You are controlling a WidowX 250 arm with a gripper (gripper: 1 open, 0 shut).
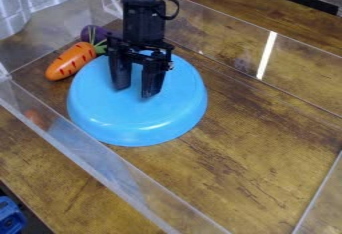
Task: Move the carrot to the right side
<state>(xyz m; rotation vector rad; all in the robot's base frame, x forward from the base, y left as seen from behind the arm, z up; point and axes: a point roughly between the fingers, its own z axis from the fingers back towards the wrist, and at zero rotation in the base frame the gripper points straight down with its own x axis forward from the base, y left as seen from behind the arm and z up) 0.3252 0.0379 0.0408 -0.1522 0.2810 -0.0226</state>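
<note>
1. Carrot first: your small orange toy carrot (71, 61), tapered with a short green leafy top, is lying on the brown wooden table (254, 168) at the left of the view, its green end pointing up and to the right.
2. It is sitting just beside the left rim of the large round blue plate (138, 113) — whether the two are touching, you cannot tell from this angle.
3. A purple toy vegetable (92, 34) is resting just behind the carrot's leafy end, partly hidden by the arm.
4. Your black gripper (136, 81) is hanging over the upper left part of the blue plate, pointing straight down, with the carrot off to its left.
5. Its two fingers (118, 73) are standing parted with a visible gap between them, and nothing is sitting in that gap — the tool is carrying nothing.
6. A clear plastic wall (80, 158) is running around the work area, and the plate and both toys are lying inside it.
</note>
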